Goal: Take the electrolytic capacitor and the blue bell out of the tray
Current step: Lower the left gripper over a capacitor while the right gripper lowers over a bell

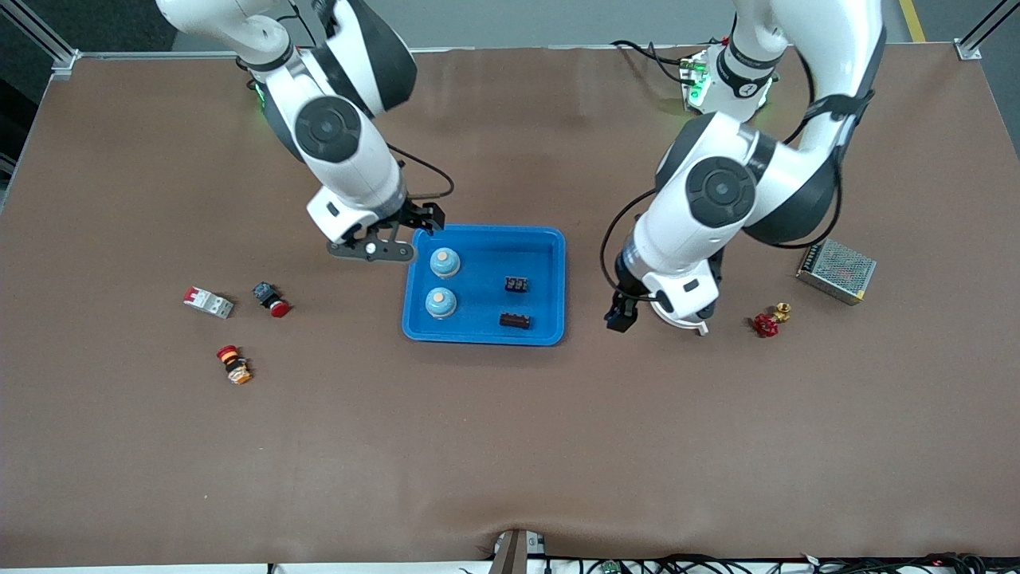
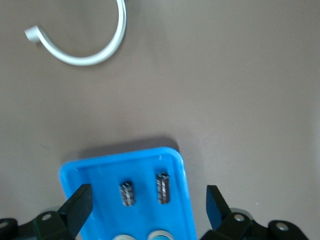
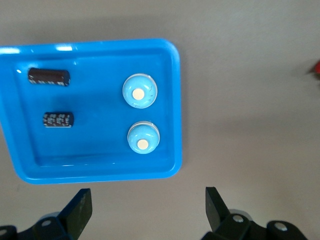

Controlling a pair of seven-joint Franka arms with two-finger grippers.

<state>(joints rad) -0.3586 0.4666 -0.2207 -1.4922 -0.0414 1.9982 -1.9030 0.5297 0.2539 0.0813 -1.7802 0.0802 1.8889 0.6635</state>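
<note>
Blue tray [image 1: 558, 279] holds two bells [image 1: 444, 261] and two capacitors [image 1: 515, 320], left gripper [image 1: 621, 315] and right gripper [image 1: 398, 235] hang beside it, fingers apart, both empty.

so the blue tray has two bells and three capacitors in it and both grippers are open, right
Not quite: the blue tray holds two bells and two capacitors, not three, as the right wrist view shows. The left gripper and right gripper are open.

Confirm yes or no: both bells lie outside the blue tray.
No: both bells sit inside the blue tray, at the right arm's end, with two capacitors beside them.
</note>
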